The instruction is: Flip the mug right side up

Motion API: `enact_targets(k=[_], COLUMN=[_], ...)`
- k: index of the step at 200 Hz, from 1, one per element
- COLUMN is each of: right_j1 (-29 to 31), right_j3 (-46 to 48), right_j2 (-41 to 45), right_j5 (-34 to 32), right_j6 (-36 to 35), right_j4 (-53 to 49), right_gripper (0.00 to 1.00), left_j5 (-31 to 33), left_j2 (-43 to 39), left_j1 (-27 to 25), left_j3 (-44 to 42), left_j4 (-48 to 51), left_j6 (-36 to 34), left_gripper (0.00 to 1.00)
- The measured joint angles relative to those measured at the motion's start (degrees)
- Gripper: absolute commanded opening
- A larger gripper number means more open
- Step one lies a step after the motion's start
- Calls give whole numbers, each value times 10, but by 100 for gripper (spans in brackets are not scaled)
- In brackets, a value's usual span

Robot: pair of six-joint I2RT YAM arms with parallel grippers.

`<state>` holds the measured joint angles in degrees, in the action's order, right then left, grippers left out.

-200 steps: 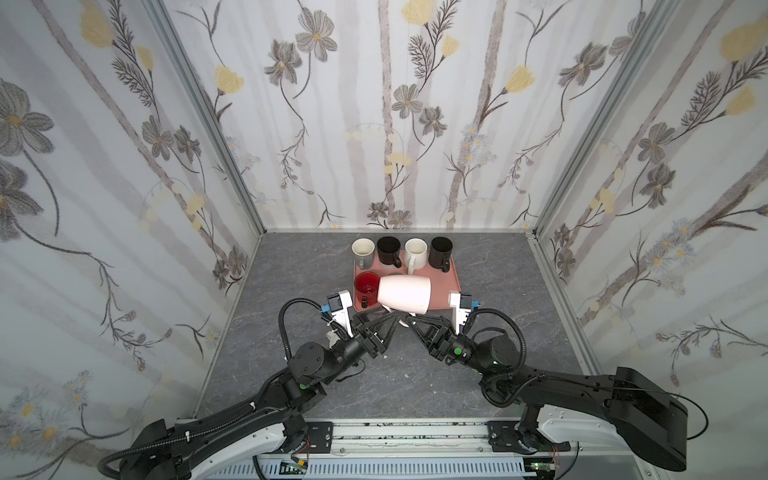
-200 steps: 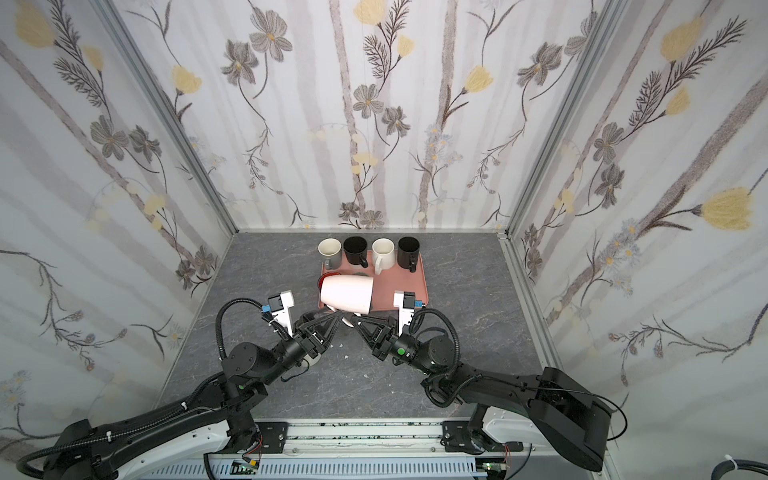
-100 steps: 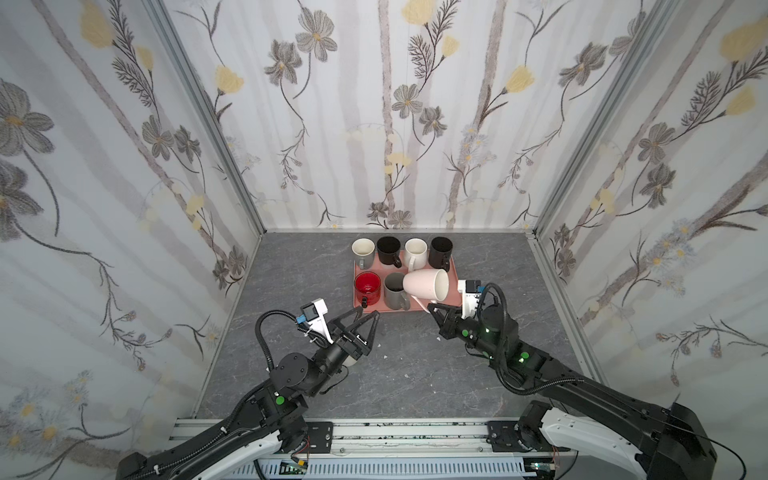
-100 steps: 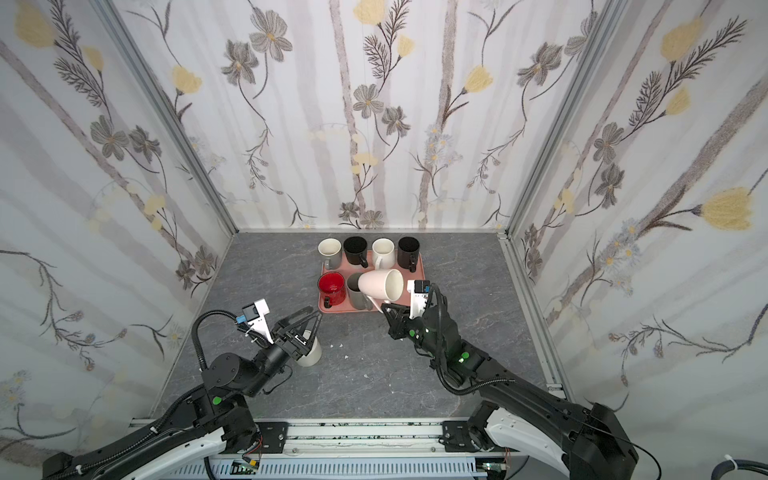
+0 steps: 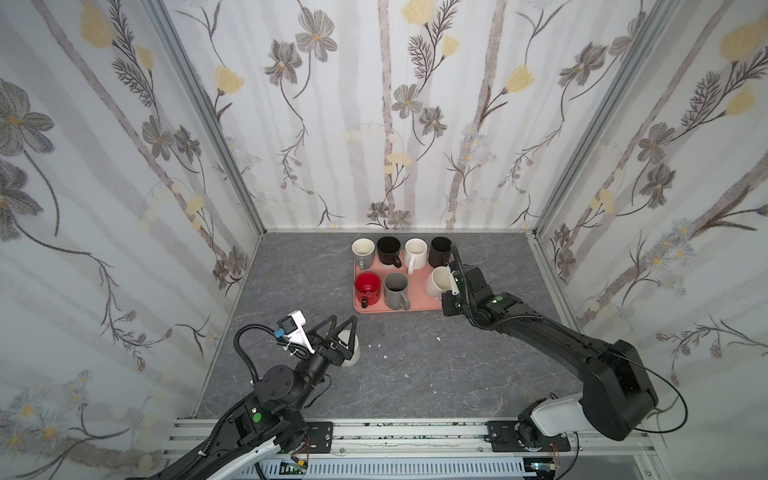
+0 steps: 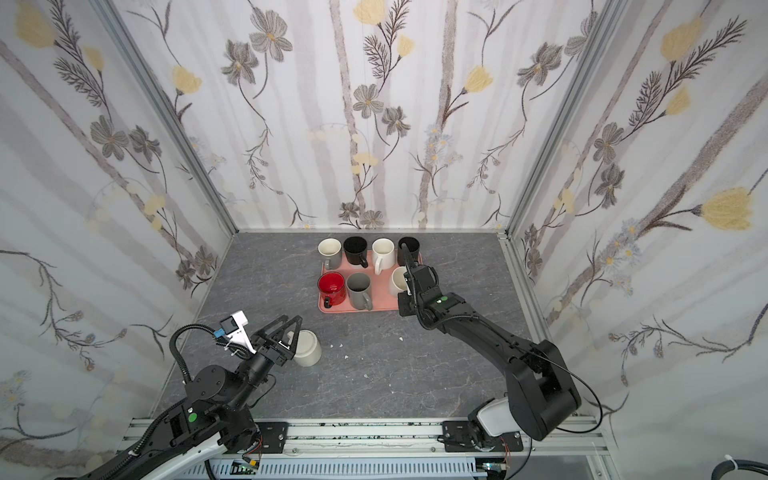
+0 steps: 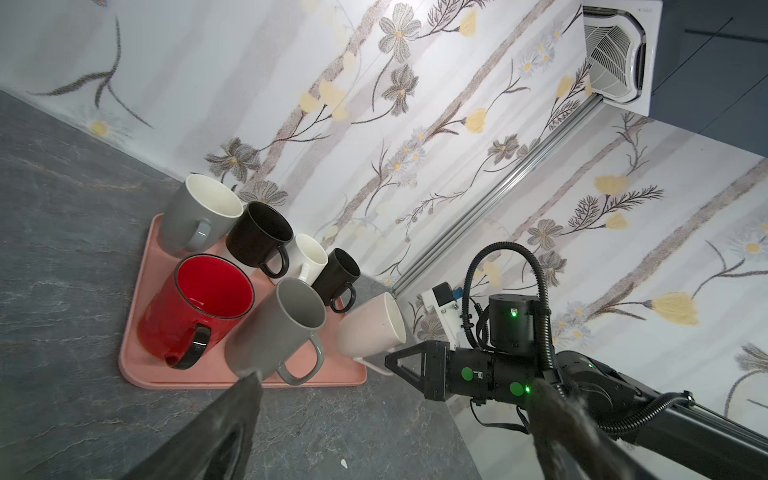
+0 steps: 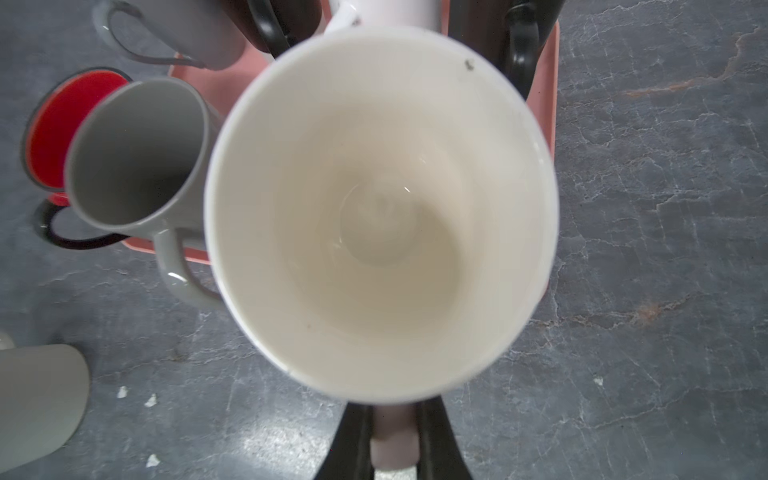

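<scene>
Now my right pincer [image 8: 394,440] grips the handle of the cream ceramic mug [image 8: 374,208], tilted, seemingly above the pink plastic tray [image 5: 417,297]; I should level it and lower gently. My left pincer [image 5: 343,320] is wide.

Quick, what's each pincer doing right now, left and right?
Left pincer: open, holding nothing.
Right pincer: closed on the handle of the cream mug.

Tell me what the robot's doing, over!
Left gripper open, near pale mug on table. Right gripper shut on cream mug by handle, tilted, mouth up, over tray corner. Front gray mug close alongside.
</scene>
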<state>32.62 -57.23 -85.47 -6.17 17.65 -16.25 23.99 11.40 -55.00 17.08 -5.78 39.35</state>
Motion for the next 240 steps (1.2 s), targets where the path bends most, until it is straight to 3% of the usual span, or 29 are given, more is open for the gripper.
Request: enact_targets(k=[48, 118, 135, 198, 240], right_j1=[18, 40, 43, 49, 52], right_j3=[-75, -118, -120, -122, -120], right_j2=[-110, -156, -158, -154, -121], right_j5=[-15, -36, -41, -42, -42], right_j6=[-33, -47, -47, -47, -46], right_j4=[-29, -45, -46, -49, -49], right_gripper=[0, 0, 11, 30, 55], left_j5=[11, 17, 17, 19, 25], left_j2=[-5, -19, -20, -23, -22], left_j1=[0, 0, 0, 0, 0], left_j3=[11, 11, 12, 18, 29], left_j4=[30, 45, 48, 62, 73], left_j6=[-2, -2, -2, -4, -4], left_gripper=[100, 100, 100, 100, 100])
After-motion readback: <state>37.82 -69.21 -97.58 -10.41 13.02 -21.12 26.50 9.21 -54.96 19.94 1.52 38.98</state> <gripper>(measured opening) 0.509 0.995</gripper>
